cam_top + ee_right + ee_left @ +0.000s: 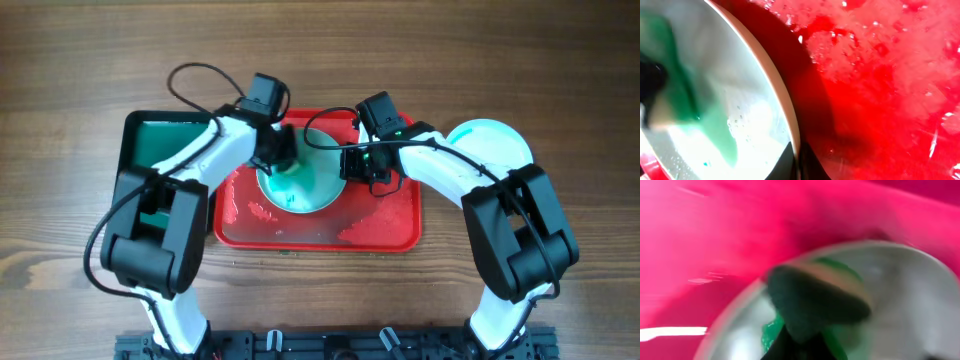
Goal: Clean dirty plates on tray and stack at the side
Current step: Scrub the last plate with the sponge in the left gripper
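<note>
Now left gripper [280, 152] clamps sponge [815, 300]; right gripper [351, 165] pinches glossy round plate [752, 65] rim on wet red tray [880, 75].

The left wrist view is blurred throughout. The sponge [815, 300] ahead of the left gripper [792, 347], the plate [910, 290] under it and the red tray [715, 240] beyond all lack sharp edges. The right gripper [796, 162] shows only dark tips at the bottom edge, pinching the plate's rim, and the plate runs off left and bottom. Overhead, the right arm covers part of a second plate [490, 140] behind that gripper.
</note>
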### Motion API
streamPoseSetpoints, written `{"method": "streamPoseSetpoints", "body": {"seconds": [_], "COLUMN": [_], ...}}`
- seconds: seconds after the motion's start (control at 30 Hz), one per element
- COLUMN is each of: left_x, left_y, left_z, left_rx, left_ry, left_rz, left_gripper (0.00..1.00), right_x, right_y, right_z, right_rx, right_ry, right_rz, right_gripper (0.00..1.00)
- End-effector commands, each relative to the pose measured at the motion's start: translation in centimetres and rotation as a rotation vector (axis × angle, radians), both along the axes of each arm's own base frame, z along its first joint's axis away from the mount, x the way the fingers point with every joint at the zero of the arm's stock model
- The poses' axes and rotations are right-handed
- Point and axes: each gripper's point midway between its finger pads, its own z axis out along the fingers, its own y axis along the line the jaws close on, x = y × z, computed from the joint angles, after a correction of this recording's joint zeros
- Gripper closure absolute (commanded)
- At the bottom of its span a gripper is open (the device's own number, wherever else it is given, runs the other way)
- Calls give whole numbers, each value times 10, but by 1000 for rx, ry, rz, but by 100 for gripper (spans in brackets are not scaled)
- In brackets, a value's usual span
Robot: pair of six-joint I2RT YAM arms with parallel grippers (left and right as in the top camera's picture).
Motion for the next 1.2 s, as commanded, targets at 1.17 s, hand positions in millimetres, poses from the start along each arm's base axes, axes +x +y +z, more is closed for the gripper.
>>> {"method": "streamPoseSetpoints", "body": {"seconds": [1.17], "left_x": [-51], "left_y": [63], "left_z": [-14], "left_rx": [400], "left_ry": [158], "left_rz": [61], "left_gripper": [96], "right_x": [-11], "right_y": [-2], "right_z": [-13], "right_rx": [1], "right_ry": [55], "right_rz": [5], "right_gripper": [96]}}
